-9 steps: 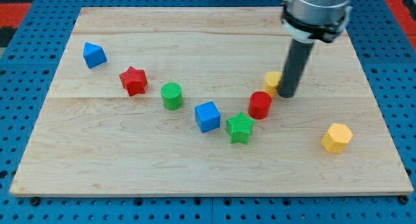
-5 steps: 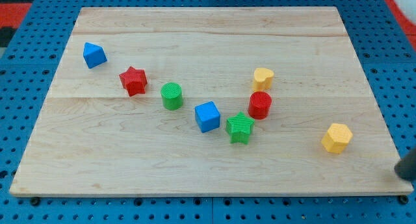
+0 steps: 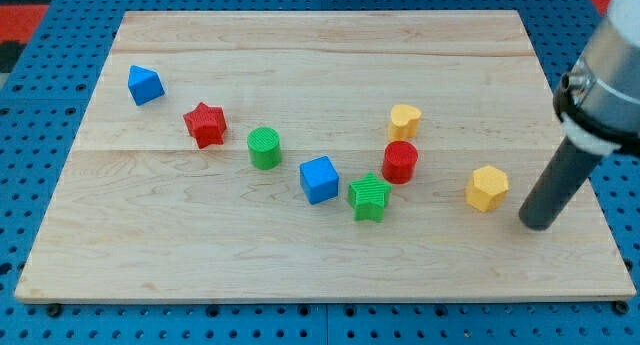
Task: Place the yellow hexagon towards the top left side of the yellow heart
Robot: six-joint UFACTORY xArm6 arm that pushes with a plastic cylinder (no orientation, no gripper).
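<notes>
The yellow hexagon [image 3: 487,188] lies on the wooden board [image 3: 300,65] at the view's right. The yellow heart [image 3: 404,118] sits up and to the left of it, with a red cylinder [image 3: 400,161] just below the heart. My tip [image 3: 536,223] rests on the board just right of and slightly below the yellow hexagon, a small gap between them. The rod rises from the tip toward the view's upper right.
A green star [image 3: 369,196] and a blue cube [image 3: 319,179] lie left of the red cylinder. Further left are a green cylinder [image 3: 264,147], a red star [image 3: 205,123] and a blue triangular block [image 3: 145,84]. The board's right edge is near my tip.
My tip left the yellow heart, swung off to the view's lower right, then came in beside the yellow hexagon. The hexagon has slid left and slightly up.
</notes>
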